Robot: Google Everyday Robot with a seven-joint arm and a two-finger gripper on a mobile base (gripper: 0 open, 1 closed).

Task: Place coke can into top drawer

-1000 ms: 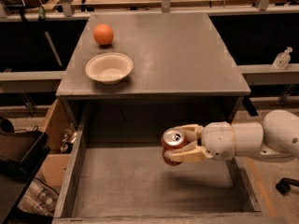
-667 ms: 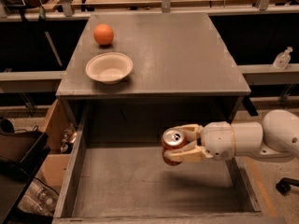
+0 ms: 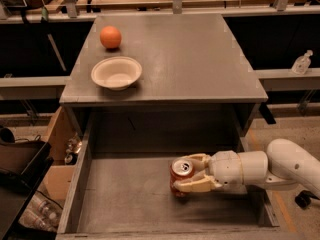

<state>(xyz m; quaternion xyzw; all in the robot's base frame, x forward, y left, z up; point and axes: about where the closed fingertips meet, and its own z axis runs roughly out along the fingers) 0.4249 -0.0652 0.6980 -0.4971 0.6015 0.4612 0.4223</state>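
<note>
The coke can (image 3: 180, 175), red with a silver top and pull tab, stands upright inside the open top drawer (image 3: 120, 204), right of its middle and low over or on the flat grey bottom. My gripper (image 3: 192, 173) reaches in from the right with its cream fingers (image 3: 196, 185) closed around the can's right side. The white arm runs off to the lower right.
On the grey cabinet top (image 3: 200, 59) sit an orange fruit (image 3: 110, 37) at the back left and a white bowl (image 3: 116, 73) in front of it. A cardboard box with bottles (image 3: 60, 154) stands left of the drawer. A shelf rail (image 3: 285, 76) runs on the right.
The gripper and can have lowered slightly into the drawer; nothing else has moved.
</note>
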